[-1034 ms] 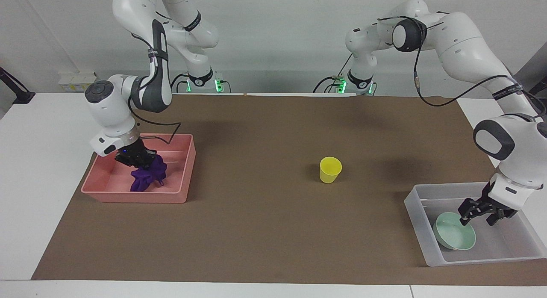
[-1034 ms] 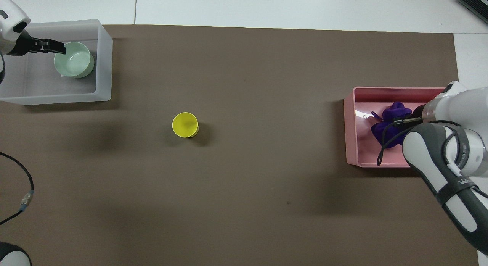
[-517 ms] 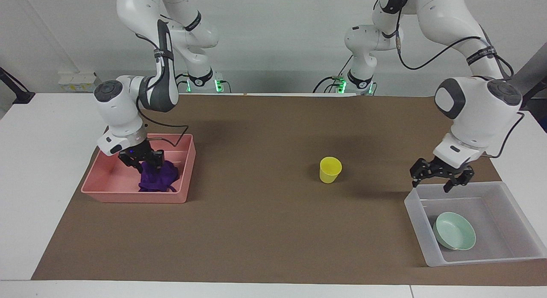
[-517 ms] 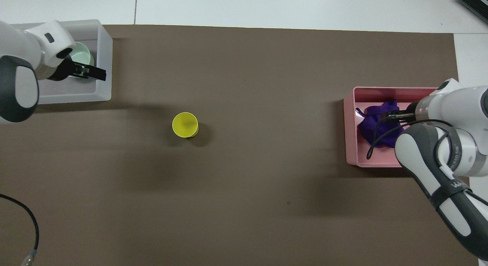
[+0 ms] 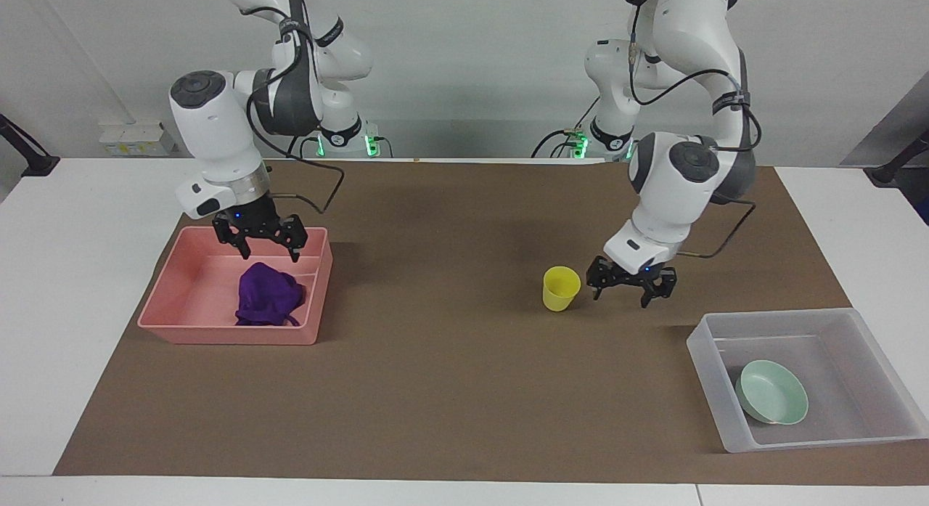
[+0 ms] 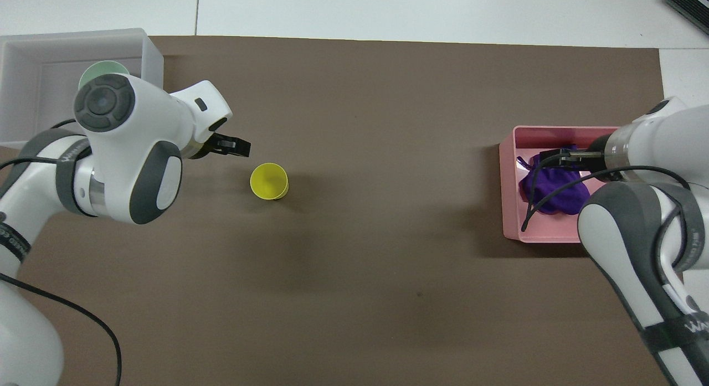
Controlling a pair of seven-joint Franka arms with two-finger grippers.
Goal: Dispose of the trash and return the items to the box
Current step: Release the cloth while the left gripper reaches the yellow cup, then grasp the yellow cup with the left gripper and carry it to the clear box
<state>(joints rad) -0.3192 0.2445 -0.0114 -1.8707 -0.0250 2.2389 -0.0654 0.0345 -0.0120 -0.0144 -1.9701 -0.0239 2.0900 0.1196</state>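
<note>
The purple cloth [image 5: 268, 299] [image 6: 555, 182] lies crumpled in the pink tray [image 5: 225, 337] [image 6: 509, 197]. My right gripper [image 5: 270, 256] [image 6: 556, 156] hangs open just above it, holding nothing. The yellow cup [image 5: 561, 288] [image 6: 269, 181] stands upright on the brown mat. My left gripper [image 5: 624, 295] [image 6: 243, 148] is open and low over the mat, right beside the cup on the side toward the box, not touching it. The mint-green bowl [image 5: 771, 392] [image 6: 102, 69] rests in the translucent box [image 5: 849, 361] [image 6: 33, 92]; in the overhead view my left arm hides most of the bowl.
The brown mat [image 5: 450, 368] covers most of the white table. The pink tray sits at the right arm's end, the box at the left arm's end. My right arm's black cable [image 6: 540, 200] dangles over the tray.
My right gripper opened, dropped the cloth into the pink tray and rose. My left gripper moved away from the box, leaving the bowl there, and swung over beside the yellow cup.
</note>
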